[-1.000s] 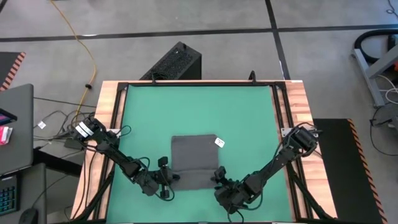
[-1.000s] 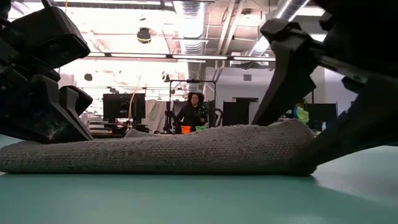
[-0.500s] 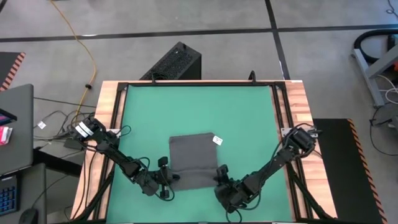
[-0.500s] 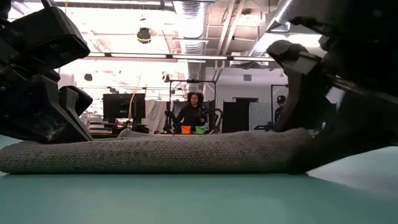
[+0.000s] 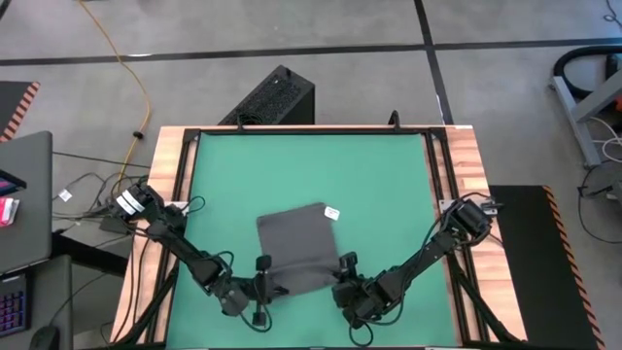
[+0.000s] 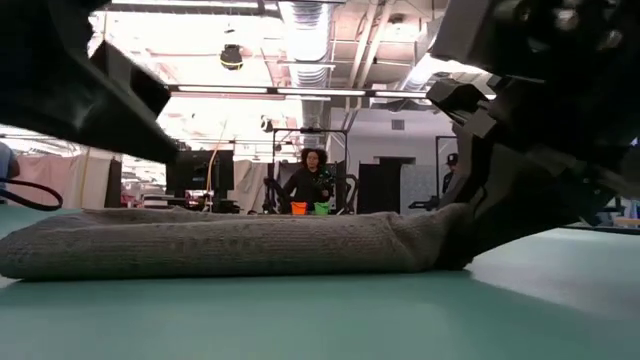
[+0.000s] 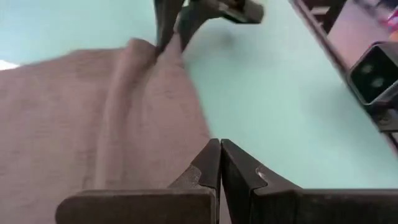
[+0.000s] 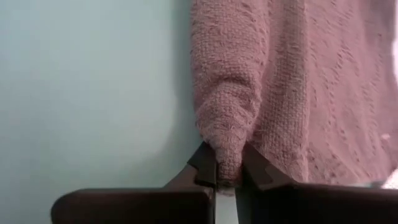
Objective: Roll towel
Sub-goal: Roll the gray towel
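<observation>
At the near edge of the green tabletop [image 5: 389, 175] both arms work the near hem of the towel [image 5: 299, 251], a dark grey cloth lying slightly skewed in the middle of the near half of the mat. The right gripper [image 8: 225, 169] sits at the near right corner; its own wrist view shows the jaws clamped on a bunched fold of the hem, cloth squeezed between them. The left gripper [image 7: 220, 163] is at the near left corner with its jaws together. In its wrist view they close at or just over the cloth's edge, and I cannot tell whether any fabric is caught between them.

From table height, the near hem makes a low, thick ridge across the mat, rising slightly toward the right gripper [image 6: 520, 190].

The chief risk, as I judge it, is an uneven start to the roll. If only the right corner is truly held, lifting or turning would drag that side over while the left lags, giving a cone instead of a cylinder, or twisting the already skewed cloth further. The pinch on the right is narrow, so the soft weave could also slip free under tension.

Farther back, a small white tag [image 5: 331, 212] sticks out at the far right corner; nothing on it is legible. Beyond the table, a person [image 6: 310, 182] is in the room.
</observation>
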Controlling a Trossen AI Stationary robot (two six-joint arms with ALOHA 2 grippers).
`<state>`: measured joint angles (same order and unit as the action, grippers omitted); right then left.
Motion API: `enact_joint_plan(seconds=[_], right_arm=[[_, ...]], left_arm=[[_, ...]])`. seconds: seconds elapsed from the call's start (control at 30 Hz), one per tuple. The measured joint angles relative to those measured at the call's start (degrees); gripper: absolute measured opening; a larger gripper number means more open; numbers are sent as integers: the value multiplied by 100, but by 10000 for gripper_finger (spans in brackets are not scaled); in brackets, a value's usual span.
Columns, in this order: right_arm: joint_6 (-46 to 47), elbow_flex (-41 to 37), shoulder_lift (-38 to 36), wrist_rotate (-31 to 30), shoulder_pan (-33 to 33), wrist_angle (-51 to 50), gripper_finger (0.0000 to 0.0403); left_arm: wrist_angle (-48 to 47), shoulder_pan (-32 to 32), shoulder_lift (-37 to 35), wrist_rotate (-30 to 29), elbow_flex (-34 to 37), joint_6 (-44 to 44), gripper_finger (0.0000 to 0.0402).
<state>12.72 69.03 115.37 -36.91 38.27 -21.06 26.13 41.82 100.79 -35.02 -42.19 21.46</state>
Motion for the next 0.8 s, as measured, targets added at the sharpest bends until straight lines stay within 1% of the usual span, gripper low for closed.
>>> enact_joint_plan(seconds=[0.07, 0.17, 0.23, 0.37, 0.47, 0.57, 0.67, 0.8], right_arm=[[79, 79, 4, 90, 14, -16, 37], [95, 172, 7, 278, 32, -40, 37], [99, 253, 8, 345, 57, -139, 37], [99, 376, 13, 381, 70, -263, 37], [97, 498, 15, 379, 69, -345, 37], [97, 593, 15, 377, 69, -447, 37], [105, 712, 15, 461, 60, -510, 37], [384, 840, 15, 589, -9, -660, 37]], left_arm=[[-538, 0, 0, -300, -208, -19, 0], [-1480, -2, 0, -1196, -348, 281, 0], [-1742, -27, 38, -1381, -346, 510, 0], [-1690, -48, 58, -1135, -277, 521, 0], [-1516, -18, 59, -1191, -120, 509, 0], [-1252, -11, 57, -1122, -55, 483, 0], [-1258, -13, 57, -1032, 5, 472, 0], [-1253, -29, 57, -913, 10, 366, 0]])
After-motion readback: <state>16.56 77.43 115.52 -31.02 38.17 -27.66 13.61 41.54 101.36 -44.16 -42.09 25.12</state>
